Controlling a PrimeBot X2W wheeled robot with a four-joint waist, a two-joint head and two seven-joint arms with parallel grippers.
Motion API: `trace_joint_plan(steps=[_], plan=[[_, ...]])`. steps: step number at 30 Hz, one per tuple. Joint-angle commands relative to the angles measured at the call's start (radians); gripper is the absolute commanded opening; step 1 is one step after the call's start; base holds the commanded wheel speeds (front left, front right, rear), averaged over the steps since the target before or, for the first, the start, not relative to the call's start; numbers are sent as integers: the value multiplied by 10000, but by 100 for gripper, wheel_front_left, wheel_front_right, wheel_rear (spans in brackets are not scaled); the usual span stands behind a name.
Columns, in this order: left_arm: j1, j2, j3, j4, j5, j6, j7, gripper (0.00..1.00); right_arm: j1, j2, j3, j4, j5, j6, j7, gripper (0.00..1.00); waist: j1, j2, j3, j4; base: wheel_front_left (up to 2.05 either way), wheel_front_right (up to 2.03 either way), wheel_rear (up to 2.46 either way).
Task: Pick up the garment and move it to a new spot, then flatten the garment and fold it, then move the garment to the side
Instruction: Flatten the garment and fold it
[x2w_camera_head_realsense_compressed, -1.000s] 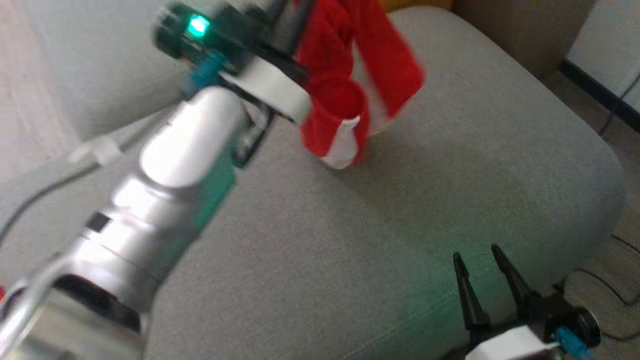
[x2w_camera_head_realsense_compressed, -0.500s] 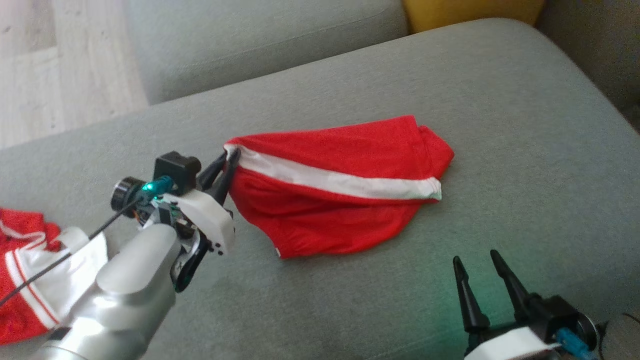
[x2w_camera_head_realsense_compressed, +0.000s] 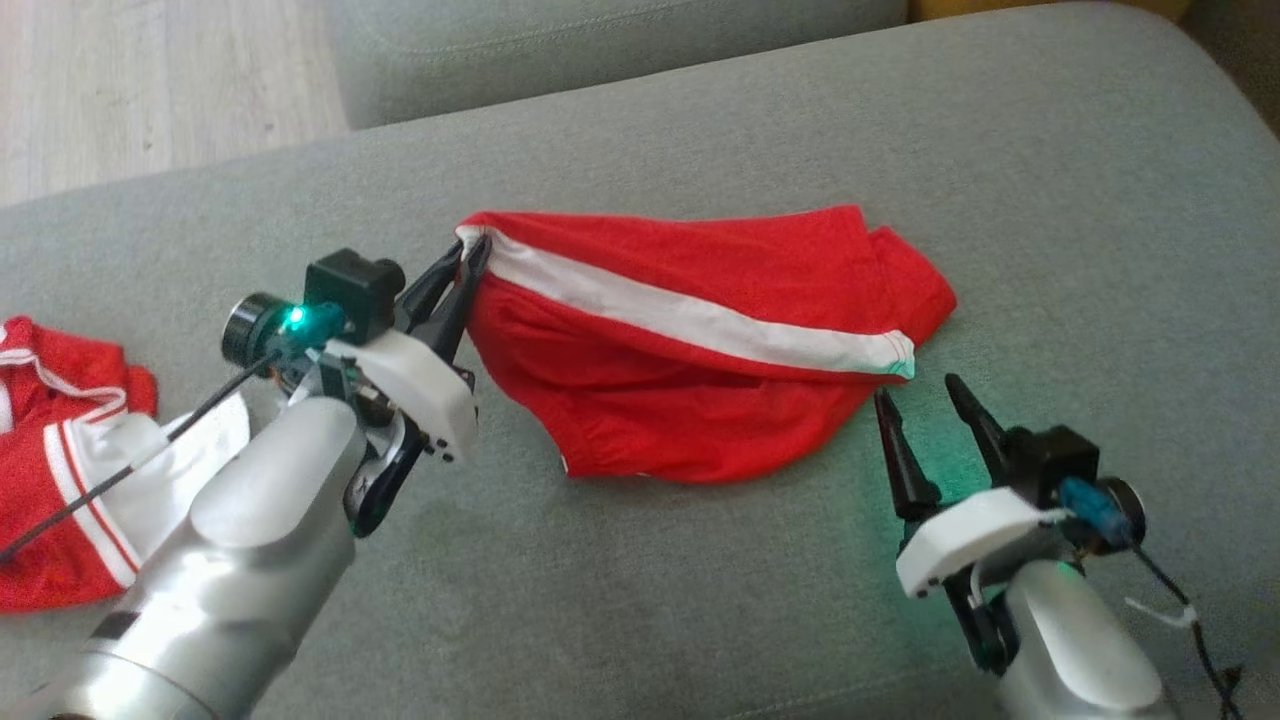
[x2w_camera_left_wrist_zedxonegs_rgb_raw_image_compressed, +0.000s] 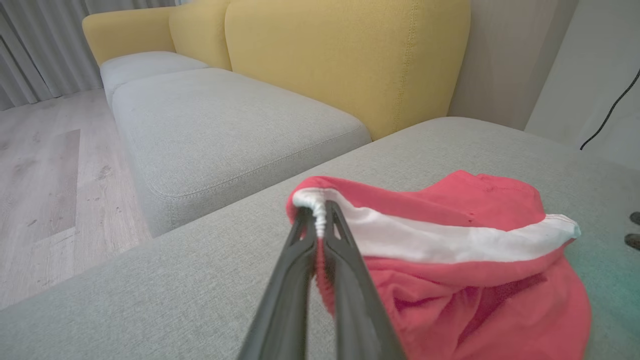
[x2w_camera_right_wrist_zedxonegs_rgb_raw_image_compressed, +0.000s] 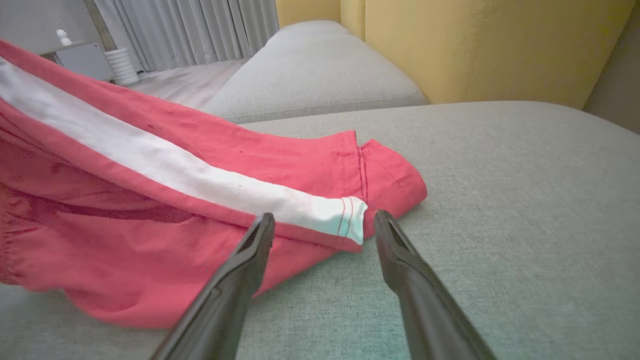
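Two pincers, two red pieces: left pincer (x2w_camera_head_realsense_compressed: 478, 248) clenches the garment (x2w_camera_head_realsense_compressed: 700, 400); right pincer (x2w_camera_head_realsense_compressed: 915, 386) gapes beside it; second garment (x2w_camera_head_realsense_compressed: 60, 470) lies apart.

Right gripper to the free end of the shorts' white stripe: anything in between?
Nothing visible. The open right gripper points at the near end of the white stripe on the red shorts, with just bare grey cushion before the cloth. The left gripper is shut on the stripe's other end.

Grey sofa seats (x2w_camera_left_wrist_zedxonegs_rgb_raw_image_compressed: 210, 125), yellow backrest (x2w_camera_left_wrist_zedxonegs_rgb_raw_image_compressed: 345, 60), wooden floor (x2w_camera_left_wrist_zedxonegs_rgb_raw_image_compressed: 45, 165), curtains (x2w_camera_right_wrist_zedxonegs_rgb_raw_image_compressed: 190, 30).
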Motion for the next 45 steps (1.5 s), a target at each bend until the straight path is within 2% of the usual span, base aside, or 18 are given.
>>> trace_joint_plan(steps=[1,9,18,19,21,26,32,40,45], plan=[[-749,237,338,-272,128,-29,-115,0,-619,-51,147,152,-52,73,-63,100,-2,0,125,117,0,0,0],[-1068,230,203,-265,247,-83,-90,0,-1477,-49,-189,1266,149,73,-63,100,-2,0,360,283,0,0,0],[-1400,276,56,-311,337,-121,63,0,-2079,-43,398,2006,801,73,-63,100,-2,0,672,502,0,0,0],[-1436,285,41,-316,348,-122,83,0,-2127,-44,469,2040,837,73,-63,85,-2,0,699,525,0,0,0],[-1497,305,18,-328,356,-130,119,0,-2212,-44,676,2099,980,73,-63,0,-2,0,748,564,0,0,0],[-1678,410,88,-354,333,-55,134,0,-2528,-203,902,1644,1142,73,-63,0,-2,0,845,605,0,0,0],[-2729,400,131,-459,584,-101,47,0,-3905,-527,-93,409,1552,73,-63,0,-2,0,1393,740,0,0,0],[-6052,-319,89,15,1376,-411,-663,0,-7481,-1873,-481,-218,958,73,-63,0,-2,0,2723,1197,0,0,0],[-8095,-600,538,509,1888,-277,-1408,0,-9516,-2411,-786,-773,581,73,-63,0,-2,0,3419,1145,0,0,0]])
